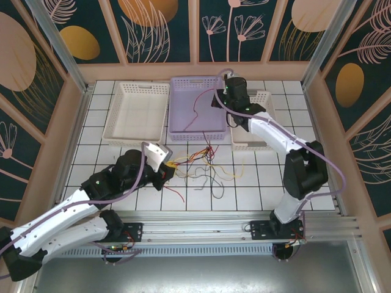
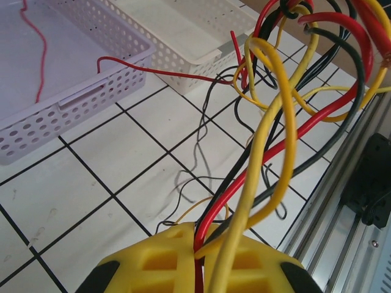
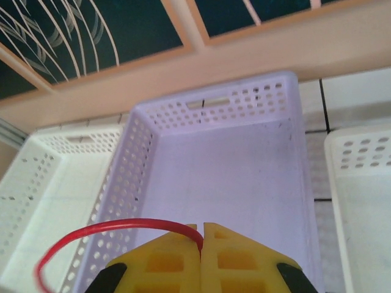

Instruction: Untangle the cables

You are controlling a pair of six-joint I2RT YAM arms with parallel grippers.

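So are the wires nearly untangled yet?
Not yet. Done: nothing looks fully freed. In hand: the right claw is shut on a red cable above the purple basket, and the left claw grips the red, yellow and black bunch. Left: that red cable seems to trail back into the knot on the tiles.

We see a white tiled surface (image 1: 256, 183) with dark grout lines. Along its far edge three baskets sit side by side: a white basket (image 1: 137, 113) on the left, a lilac basket (image 1: 183, 104) in the middle and a second white basket (image 1: 264, 97) on the right. In front of them, thin red, yellow and black cables (image 1: 208, 163) sprawl tangled across the tiles. One red cable (image 1: 197, 110) rises from them into the lilac basket.
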